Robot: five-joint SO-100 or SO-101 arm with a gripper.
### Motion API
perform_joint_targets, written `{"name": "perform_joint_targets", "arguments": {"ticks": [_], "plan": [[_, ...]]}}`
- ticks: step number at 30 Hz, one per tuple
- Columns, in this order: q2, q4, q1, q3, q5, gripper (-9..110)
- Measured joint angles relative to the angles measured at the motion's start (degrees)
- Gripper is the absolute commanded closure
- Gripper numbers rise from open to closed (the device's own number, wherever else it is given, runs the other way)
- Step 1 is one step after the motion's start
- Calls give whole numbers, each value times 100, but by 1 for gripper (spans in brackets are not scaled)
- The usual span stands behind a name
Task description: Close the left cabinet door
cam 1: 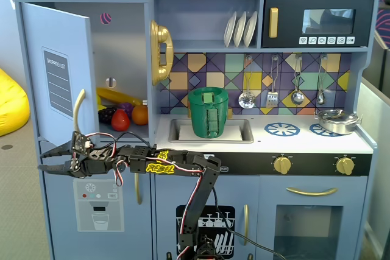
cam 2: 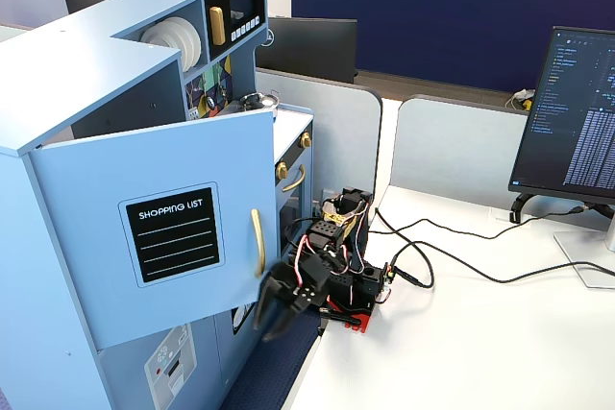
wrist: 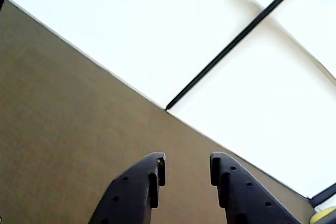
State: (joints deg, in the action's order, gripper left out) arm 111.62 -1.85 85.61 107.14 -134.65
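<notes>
Two black fingers (wrist: 144,187) of my gripper (cam 1: 44,158) stand spread apart, nothing between them. I see the left cabinet door (cam 1: 58,74) swung wide open on the toy kitchen, chalkboard panel (cam 2: 174,233) facing outward. The gripper hangs just below the door's lower edge, near the gold handle (cam 1: 78,109), not touching it.

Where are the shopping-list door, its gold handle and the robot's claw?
left cabinet door (cam 2: 96,184), a fixed view, bare blue panel left of the chalkboard.
gold handle (cam 2: 258,242), same fixed view, middle of the bar.
gripper (cam 1: 44,159), a fixed view, between the open fingertips.
</notes>
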Motion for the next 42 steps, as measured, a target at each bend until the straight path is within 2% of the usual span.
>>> {"name": "perform_joint_targets", "arguments": {"ticks": [8,21,27,35,38,42], "plan": [[202,70,-853,97,18,102],[343,1081,-3164,229,-123,101],[431,1292,-3586,404,-53,101],[1951,53,-3454,1538,738,101],[2698,-650,-3938,2065,1037,101],[3647,-1916,-5177,2619,1731,101]]}}
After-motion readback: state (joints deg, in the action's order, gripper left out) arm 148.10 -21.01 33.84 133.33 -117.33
